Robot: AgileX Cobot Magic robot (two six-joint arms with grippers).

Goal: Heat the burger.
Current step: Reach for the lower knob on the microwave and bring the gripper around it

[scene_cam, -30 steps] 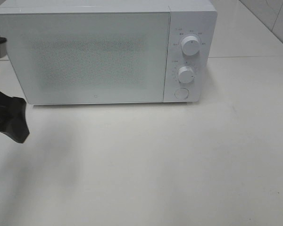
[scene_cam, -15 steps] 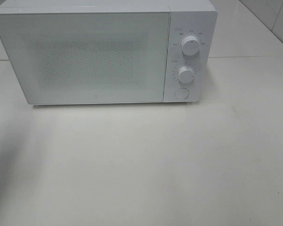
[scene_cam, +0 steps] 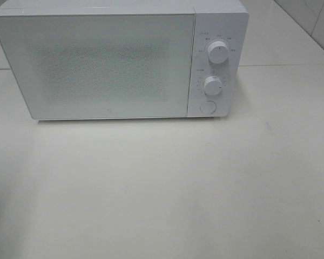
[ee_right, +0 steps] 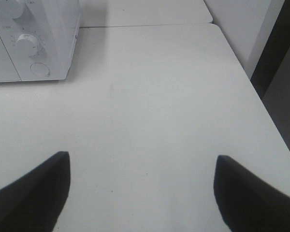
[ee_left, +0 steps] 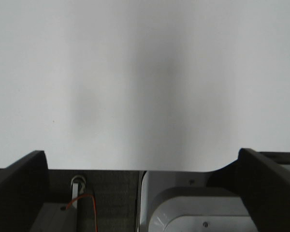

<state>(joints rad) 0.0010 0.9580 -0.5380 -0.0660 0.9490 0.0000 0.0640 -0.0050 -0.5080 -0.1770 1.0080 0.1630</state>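
The left hand (ee_left: 140, 162) is wide open and empty. In its wrist view, 2 dark fingers (ee_left: 19, 186) sit at the lower left and lower right corners of the frame, with machine parts between them and plain white above. The right hand (ee_right: 141, 162) is also spread wide and holds nothing. Its 2 tips show at the bottom corners of its wrist view, above the bare white surface (scene_cam: 167, 189). Neither arm appears in the high view.

The microwave (scene_cam: 108, 65) fills the upper part of the high view and stands on the surface with its door (scene_cam: 97, 67) shut. The control panel is at the right end, with the upper knob (scene_cam: 217, 52) above the lower knob (scene_cam: 213, 85) and the round button (scene_cam: 207, 107) below both.

The burger is not visible in any of the 3 views. The door panel is frosted and shows nothing through it, so I cannot tell whether the burger is inside or somewhere out of frame. No glow shows behind the door, and the knob marks are too small to read.

If the burger is inside, loading and closing are done and setting the knobs may be all that is left. If it is not, the door still has to be opened, the burger fetched and placed inside, the door closed, and the heating started.
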